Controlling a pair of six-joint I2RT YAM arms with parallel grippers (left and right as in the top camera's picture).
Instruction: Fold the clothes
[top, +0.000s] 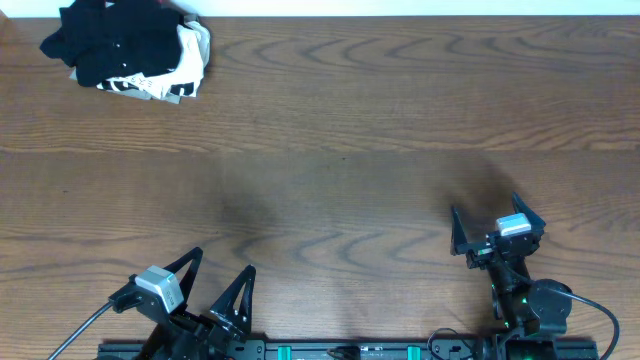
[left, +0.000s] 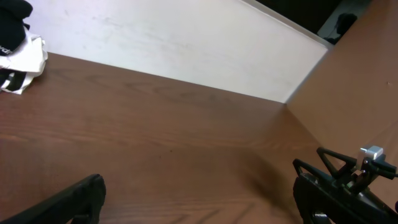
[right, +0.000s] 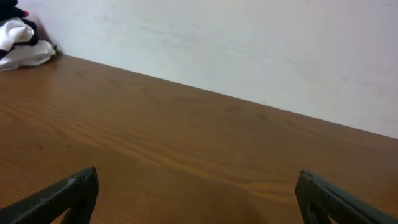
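Observation:
The clothes (top: 110, 40) are a crumpled black shirt lying in the table's far left corner, partly on top of a white bundle. The shirt also shows at the upper left edge of the left wrist view (left: 12, 12) and of the right wrist view (right: 9, 9). My left gripper (top: 218, 268) stands open at the near left edge, far from the shirt, with only bare table between its fingers (left: 199, 193). At the near right, my right gripper (top: 488, 215) is open too and holds nothing (right: 198, 186).
A white folded bundle with black lettering (top: 185, 60) lies under and beside the shirt. The wooden table (top: 330, 170) stretches between the grippers and the far corner. A pale wall (right: 249, 50) rises behind the table's far edge.

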